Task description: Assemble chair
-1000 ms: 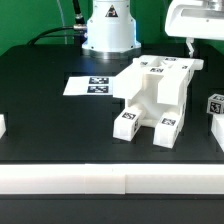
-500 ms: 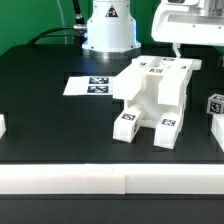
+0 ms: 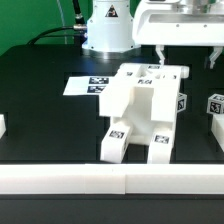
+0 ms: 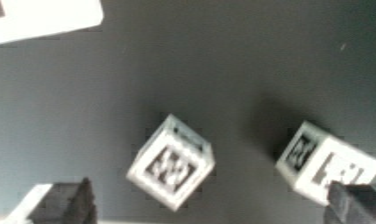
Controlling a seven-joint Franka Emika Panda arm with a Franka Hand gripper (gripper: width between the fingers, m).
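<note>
Hovering behind far right corner of chair w/ gripper [image 3: 187,55] spread to full width, nothing held btwn fingers [image 3: 160,52]. Sits approx mid-table [image 3: 40,110] on black top, part-built: blocky white seat w/ two legs toward camera in ext. view, each ending in b/w square tag [image 3: 116,137]; more tags on top face. Lies just beside marker board [image 3: 82,86], on ext. view's right of it. Shows in wrist view two loose tagged blocks beyond dark fingertips [image 4: 60,203]; patterns blurred, not legible. Stands near ext. view's right edge: separate white part [image 3: 217,103], also tagged.
</note>
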